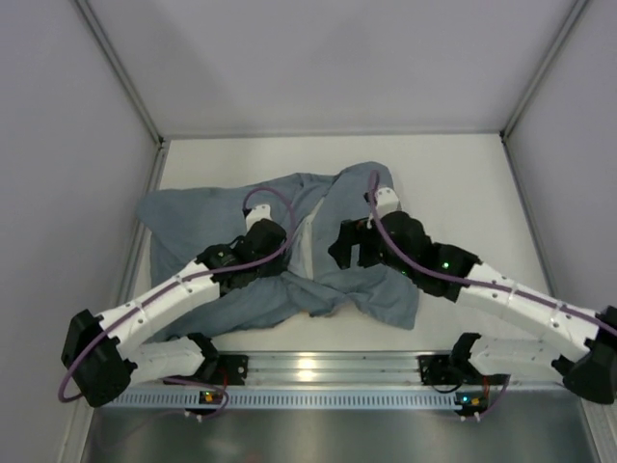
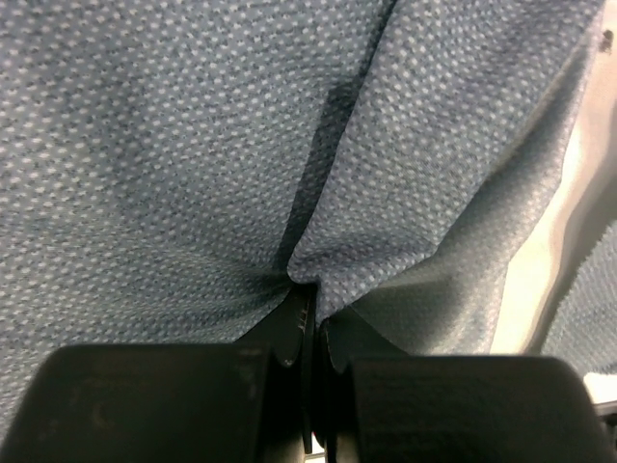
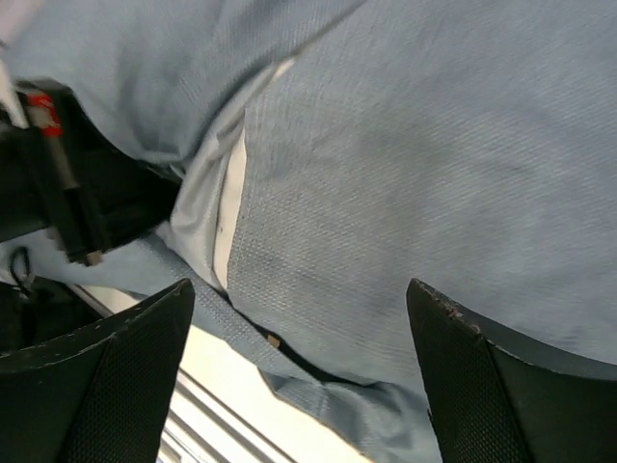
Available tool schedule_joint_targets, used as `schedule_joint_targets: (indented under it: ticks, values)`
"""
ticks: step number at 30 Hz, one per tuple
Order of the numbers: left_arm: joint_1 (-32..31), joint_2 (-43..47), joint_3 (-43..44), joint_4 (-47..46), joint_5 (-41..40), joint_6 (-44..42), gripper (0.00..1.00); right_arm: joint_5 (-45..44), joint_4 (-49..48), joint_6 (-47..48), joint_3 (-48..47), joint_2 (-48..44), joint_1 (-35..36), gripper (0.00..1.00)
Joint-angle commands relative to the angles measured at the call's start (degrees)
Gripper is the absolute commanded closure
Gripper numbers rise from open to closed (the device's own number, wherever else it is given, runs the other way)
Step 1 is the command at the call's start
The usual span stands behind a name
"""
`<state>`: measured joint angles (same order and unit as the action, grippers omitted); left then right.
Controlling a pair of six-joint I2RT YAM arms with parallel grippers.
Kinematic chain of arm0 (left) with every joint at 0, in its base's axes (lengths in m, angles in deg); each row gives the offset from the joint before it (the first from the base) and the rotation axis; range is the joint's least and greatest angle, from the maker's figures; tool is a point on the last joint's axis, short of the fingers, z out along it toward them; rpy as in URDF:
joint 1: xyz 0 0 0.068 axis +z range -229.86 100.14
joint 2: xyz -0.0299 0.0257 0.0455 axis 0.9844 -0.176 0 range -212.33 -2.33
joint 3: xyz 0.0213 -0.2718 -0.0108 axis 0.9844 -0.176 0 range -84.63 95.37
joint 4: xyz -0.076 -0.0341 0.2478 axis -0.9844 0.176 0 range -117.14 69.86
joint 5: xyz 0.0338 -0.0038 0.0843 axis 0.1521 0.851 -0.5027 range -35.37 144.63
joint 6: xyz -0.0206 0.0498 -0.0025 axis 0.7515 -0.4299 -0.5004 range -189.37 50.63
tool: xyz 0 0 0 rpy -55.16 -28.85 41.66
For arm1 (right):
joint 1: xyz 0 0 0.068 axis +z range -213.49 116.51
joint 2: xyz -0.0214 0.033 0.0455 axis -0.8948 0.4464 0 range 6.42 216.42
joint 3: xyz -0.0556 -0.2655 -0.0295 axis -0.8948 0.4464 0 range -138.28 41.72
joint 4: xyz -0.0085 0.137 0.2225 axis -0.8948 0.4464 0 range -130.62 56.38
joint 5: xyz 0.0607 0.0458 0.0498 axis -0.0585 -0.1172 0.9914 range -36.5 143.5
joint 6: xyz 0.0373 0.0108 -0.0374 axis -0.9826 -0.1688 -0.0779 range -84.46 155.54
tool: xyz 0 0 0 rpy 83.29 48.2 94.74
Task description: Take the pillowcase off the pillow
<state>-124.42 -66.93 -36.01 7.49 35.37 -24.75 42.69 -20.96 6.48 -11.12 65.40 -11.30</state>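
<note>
Count: one pillowcase [image 1: 275, 256], two arms, two tools, one worktop [image 1: 453, 183], one rail [image 1: 318, 365] carrying both arm bases.

Pillowcase: lies on the worktop just beyond the rail. It spreads from past the rail's left end to about its right third, and its near hem falls just short of the rail. It is a dusty blue-grey, limp, rumpled sheet with deep folds running away from the rail. Up close the weave is fine and dotted with paler specks.

Left tool [image 2: 308, 318]: clenched on a pinch of pillowcase, with creases fanning out from the nip. It sits beyond the rail's left half, near the middle of the cloth.

Right tool [image 3: 299, 289]: released, with both fingers [image 3: 106, 376] set wide apart over smooth cloth and gripping nothing. It sits beyond the rail's right half, near the left tool but apart from it.

Hard to make out: a pale strip [image 1: 307, 249] shows in a gap between folds, between the two tools. I cannot tell whether it is the pillow or the paler lining. No pillow outline can be read, and the arms cover the centre of the cloth in the top view. The left wrist view is filled almost wholly by fabric.
</note>
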Motion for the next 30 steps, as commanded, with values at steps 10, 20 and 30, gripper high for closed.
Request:
schedule_joint_targets:
  ticks: [10, 20, 30]
  values:
    - [0.1, 2.2, -0.8, -4.7, 4.3, -0.8, 1.0, -17.1, 2.3, -8.8, -9.5, 23.4, 10.2, 0.26]
    - [0.1, 2.1, -2.0, -4.9, 4.8, -0.8, 1.0, -16.7, 1.3, -8.8, -11.9, 27.2, 12.8, 0.22]
    - [0.1, 3.6, -2.6, -4.9, 4.6, -0.6, 1.0, -21.4, 1.3, -10.2, -8.5, 26.4, 12.9, 0.44]
